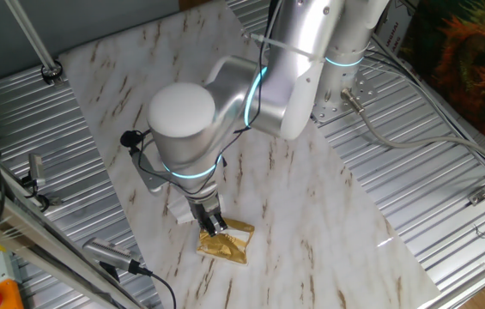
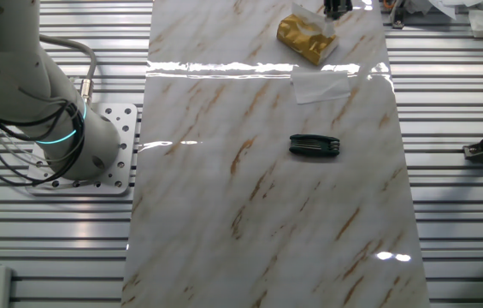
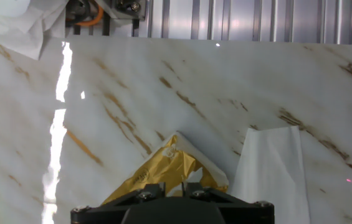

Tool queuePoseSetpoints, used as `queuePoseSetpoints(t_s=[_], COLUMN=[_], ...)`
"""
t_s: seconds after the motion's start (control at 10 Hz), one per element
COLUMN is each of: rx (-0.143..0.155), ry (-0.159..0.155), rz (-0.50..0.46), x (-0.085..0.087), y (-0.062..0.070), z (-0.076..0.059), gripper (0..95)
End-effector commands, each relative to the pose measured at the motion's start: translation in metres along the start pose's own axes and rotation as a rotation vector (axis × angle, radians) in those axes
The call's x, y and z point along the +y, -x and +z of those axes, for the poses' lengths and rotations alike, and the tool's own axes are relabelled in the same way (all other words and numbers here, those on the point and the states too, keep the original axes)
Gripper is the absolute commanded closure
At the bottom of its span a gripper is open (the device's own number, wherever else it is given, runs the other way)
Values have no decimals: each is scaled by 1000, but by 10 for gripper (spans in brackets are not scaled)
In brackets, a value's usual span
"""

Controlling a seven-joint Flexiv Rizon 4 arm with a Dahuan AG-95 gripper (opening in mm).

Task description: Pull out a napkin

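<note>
A shiny gold foil packet point(image 3: 154, 169) lies on the marble board point(image 3: 163, 81), also in one fixed view point(image 1: 229, 246) and at the far end in the other fixed view point(image 2: 305, 38). The napkin point(image 3: 195, 154), thin white tissue, sticks out along the packet's upper edge and shows as a small white tuft in the other fixed view point(image 2: 304, 12). My gripper point(image 3: 174, 186) is above the packet point(image 1: 215, 227). Its jaws stand close together with nothing in the narrow gap. The fingertips are hidden under the hand.
A smooth flat white paper wedge point(image 3: 269, 171) point(image 2: 321, 85) lies right beside the packet. A black folding tool point(image 2: 314, 145) lies mid-board. Crumpled white tissue point(image 3: 10, 25) sits off the board on the ribbed metal table. The arm's base point(image 2: 87, 154) stands to the left.
</note>
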State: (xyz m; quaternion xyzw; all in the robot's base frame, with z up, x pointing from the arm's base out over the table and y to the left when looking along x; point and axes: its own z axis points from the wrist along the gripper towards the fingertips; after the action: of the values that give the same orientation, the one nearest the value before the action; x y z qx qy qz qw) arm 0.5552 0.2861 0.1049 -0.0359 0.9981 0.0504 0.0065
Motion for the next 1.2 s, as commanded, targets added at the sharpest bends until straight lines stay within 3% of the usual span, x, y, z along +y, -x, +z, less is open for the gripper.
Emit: queuePoseSetpoints(t_s=[0.1, 1.2], rx=[-6, -18], ry=[-7, -9], rz=[-9, -27], x=[-1, -1], y=[0, 0], z=[2, 2], gripper=[190, 190])
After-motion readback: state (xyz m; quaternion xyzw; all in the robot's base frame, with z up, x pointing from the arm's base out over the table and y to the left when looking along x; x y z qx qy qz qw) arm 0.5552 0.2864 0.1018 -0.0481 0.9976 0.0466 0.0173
